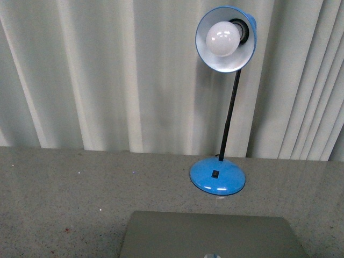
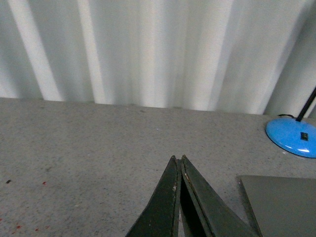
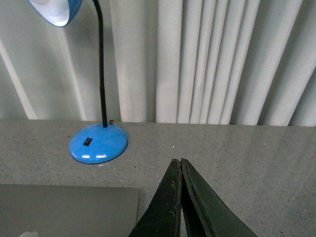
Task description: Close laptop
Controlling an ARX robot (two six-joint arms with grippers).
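On the left side of the table (image 2: 74,148), my left gripper (image 2: 178,165) hovers above bare speckled stone with its fingers pressed together, holding nothing. In that wrist view a grey corner of the laptop (image 2: 281,205) lies off toward my centre, clearly apart from the gripper tip.

In the middle, seen from the front, the laptop (image 1: 212,234) sits flat at the near edge of the table, its lid up-facing with a shiny spot of the logo just showing at the bottom edge. Its long axis runs left to right across my body. It looks already shut, or very nearly so; I cannot see a screen or keys, so I judge the closing done or close to done.

Behind it and slightly to the right stands a blue desk lamp (image 1: 217,176), well clear of the lid, in front of a pale curtain (image 1: 107,75).

On the right, my right gripper (image 3: 177,165) is likewise closed and empty, with the laptop (image 3: 69,207) lying just beside it toward my centre. Both arms flank the lid; the right looks a touch nearer, so any last press down would suit it.
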